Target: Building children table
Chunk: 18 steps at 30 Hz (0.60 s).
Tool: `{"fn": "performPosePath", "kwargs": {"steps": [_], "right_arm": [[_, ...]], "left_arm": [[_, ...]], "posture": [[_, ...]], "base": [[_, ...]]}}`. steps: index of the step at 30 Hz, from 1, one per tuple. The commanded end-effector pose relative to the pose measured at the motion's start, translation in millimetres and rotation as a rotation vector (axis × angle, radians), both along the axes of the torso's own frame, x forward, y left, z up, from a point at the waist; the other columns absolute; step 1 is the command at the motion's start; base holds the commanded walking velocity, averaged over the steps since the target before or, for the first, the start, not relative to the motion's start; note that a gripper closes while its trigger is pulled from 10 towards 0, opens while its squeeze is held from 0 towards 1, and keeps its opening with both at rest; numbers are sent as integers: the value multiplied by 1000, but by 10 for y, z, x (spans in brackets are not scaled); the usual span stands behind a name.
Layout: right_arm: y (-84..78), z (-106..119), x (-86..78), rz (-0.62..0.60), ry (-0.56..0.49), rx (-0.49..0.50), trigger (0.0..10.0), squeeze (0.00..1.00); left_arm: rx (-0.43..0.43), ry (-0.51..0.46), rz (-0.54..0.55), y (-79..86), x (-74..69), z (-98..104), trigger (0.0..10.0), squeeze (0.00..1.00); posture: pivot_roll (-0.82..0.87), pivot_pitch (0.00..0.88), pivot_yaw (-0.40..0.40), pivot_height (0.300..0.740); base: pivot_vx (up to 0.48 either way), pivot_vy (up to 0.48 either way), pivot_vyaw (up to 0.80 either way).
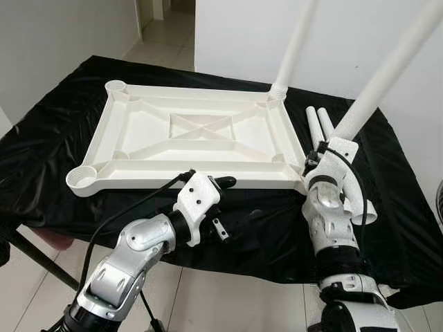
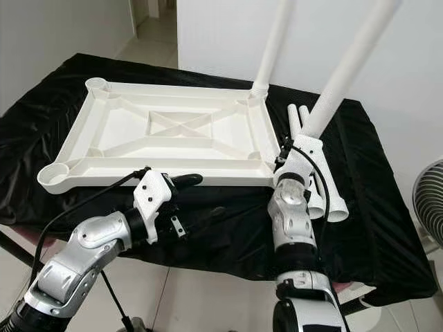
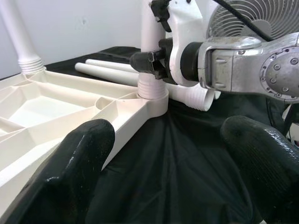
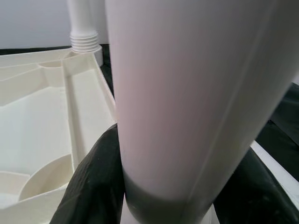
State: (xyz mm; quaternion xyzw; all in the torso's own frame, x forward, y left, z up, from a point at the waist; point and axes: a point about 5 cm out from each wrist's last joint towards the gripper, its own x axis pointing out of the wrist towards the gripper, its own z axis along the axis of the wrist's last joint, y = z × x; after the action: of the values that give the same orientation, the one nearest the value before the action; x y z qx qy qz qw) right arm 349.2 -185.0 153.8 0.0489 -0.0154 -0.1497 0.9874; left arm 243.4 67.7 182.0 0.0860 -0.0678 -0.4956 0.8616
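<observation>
Here black cloth point(image 1: 62, 159) drapes, apparently, a table point(image 1: 41, 257) by white walls point(image 1: 62, 34).

No readable text, labels, brand marks, numbers or signs anywhere in these views. The white tabletop panel point(image 1: 194, 138), the white legs point(image 1: 387, 69) and the black cloth point(image 1: 387, 200) on the desk are all plain and unprinted.
</observation>
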Motion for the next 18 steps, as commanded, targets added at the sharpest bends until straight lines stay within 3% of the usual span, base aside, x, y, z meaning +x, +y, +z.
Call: {"fn": "performPosePath", "kwargs": {"steps": [1,4,11,18], "right_arm": [[38,-221,-47,57,93,22,10000,0],[-11,-243,-73,152,99,33,10000,0],[-180,-222,-91,242,106,-26,10000,0],[-355,-230,-130,381,161,-176,10000,0]], "left_arm": [[4,13,-34,-19,-32,-8,10000,0],[4,12,-31,-10,-30,-1,10000,0],[5,13,-29,3,-28,7,10000,0],[3,14,-30,2,-18,20,10000,0]], "posture": [[154,81,-38,740],[156,91,-36,740],[150,103,-25,740],[143,119,-14,740]], "base": [[0,0,0],[0,0,0],[0,0,0],[0,0,0]]}}
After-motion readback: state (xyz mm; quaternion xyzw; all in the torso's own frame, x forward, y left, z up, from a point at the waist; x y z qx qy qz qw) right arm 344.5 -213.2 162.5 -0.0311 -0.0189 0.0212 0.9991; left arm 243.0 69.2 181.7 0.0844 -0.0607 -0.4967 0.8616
